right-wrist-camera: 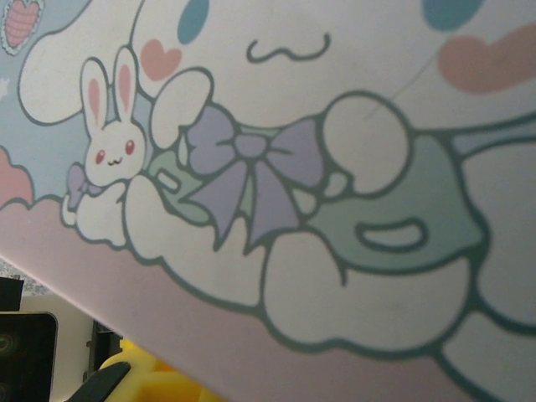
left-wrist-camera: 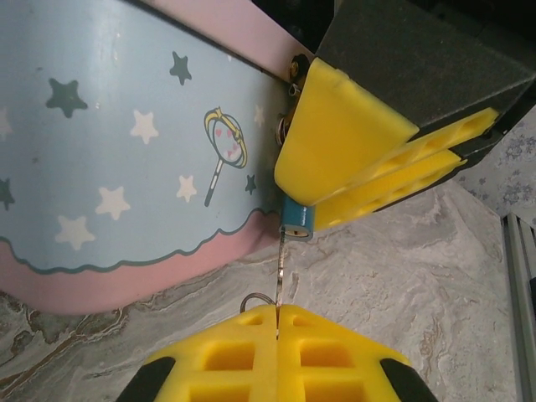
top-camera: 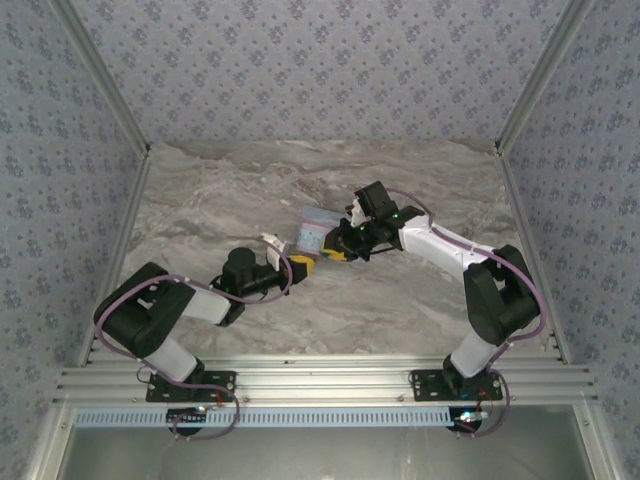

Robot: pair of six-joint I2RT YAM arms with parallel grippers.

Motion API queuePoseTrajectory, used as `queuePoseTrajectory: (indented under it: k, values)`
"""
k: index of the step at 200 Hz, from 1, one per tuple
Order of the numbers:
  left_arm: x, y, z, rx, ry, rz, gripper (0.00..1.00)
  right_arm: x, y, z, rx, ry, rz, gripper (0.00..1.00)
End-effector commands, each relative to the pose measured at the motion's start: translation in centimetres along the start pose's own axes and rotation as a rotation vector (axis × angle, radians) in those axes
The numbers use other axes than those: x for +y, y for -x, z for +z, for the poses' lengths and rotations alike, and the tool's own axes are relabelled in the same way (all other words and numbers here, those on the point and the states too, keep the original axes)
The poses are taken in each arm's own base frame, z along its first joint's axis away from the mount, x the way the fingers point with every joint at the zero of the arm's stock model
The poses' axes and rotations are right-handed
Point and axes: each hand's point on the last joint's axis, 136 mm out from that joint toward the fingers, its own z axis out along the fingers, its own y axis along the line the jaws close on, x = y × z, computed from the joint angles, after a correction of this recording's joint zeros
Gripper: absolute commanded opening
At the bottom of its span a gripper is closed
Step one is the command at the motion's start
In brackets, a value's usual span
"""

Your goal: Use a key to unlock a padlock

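The tiny dark-blue padlock (left-wrist-camera: pixel 296 219) hangs at the tips of my right gripper (left-wrist-camera: pixel 311 199), whose yellow fingers (left-wrist-camera: pixel 335 134) are shut on it beside the tin. A thin silver key (left-wrist-camera: pixel 282 266) runs straight up from my left gripper (left-wrist-camera: pixel 277 311) to the padlock's underside, its tip at the keyhole. The left gripper is shut on the key's head, and a small wire ring (left-wrist-camera: pixel 255 298) pokes out next to it. In the top view the left gripper (top-camera: pixel 301 265) and the right gripper (top-camera: pixel 337 253) meet tip to tip mid-table.
The pale-blue and pink tin (top-camera: pixel 313 229) with a cartoon lid (right-wrist-camera: pixel 276 167) lies just behind the grippers, its starred side (left-wrist-camera: pixel 126 151) close to the padlock. Marble tabletop (top-camera: pixel 400 310) stretches around, with papered walls on three sides and an aluminium rail (top-camera: pixel 320 380) at the near edge.
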Motion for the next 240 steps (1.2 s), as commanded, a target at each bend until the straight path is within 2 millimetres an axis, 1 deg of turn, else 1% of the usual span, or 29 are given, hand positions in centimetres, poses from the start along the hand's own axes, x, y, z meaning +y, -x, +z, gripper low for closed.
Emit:
queuePoseTrajectory:
  k: [1,47,97,145,166,189,210,236,240]
  values:
    - [-0.7,1.4,0.2,-0.053,-0.032,0.017,0.0,1.9,0.3,-1.2,-0.026,0.056,-0.036,0.0]
    - [-1.2,1.3,0.5,-0.055,-0.047,0.019,0.0,1.9,0.3,-1.2,-0.026,0.056,-0.035,0.0]
    - [-1.3,1.2,0.3,-0.061,-0.041,0.026,0.0,1.8,0.3,-1.2,-0.027,0.053,-0.032,0.0]
    - [-1.2,0.8,0.0,-0.05,-0.03,0.03,0.0,1.0,0.7,-1.1,-0.037,0.032,-0.028,0.0]
    - [-1.0,0.2,-0.3,-0.031,-0.013,0.03,0.0,-0.4,1.2,-1.0,-0.065,-0.038,-0.053,0.0]
    - [-0.7,-0.4,-1.1,-0.013,0.018,0.029,0.0,-3.0,1.7,-0.3,-0.115,-0.166,-0.113,0.0]
    - [-0.5,-1.1,-1.9,0.015,0.052,0.022,0.0,-5.2,1.6,1.0,-0.145,-0.279,-0.172,0.0]
    - [-0.6,-1.6,-2.8,0.05,0.078,0.01,0.0,-7.1,1.5,2.9,-0.177,-0.347,-0.219,0.0]
    - [-0.6,-1.6,-2.9,0.054,0.082,0.007,0.0,-7.4,1.5,3.1,-0.182,-0.353,-0.221,0.02]
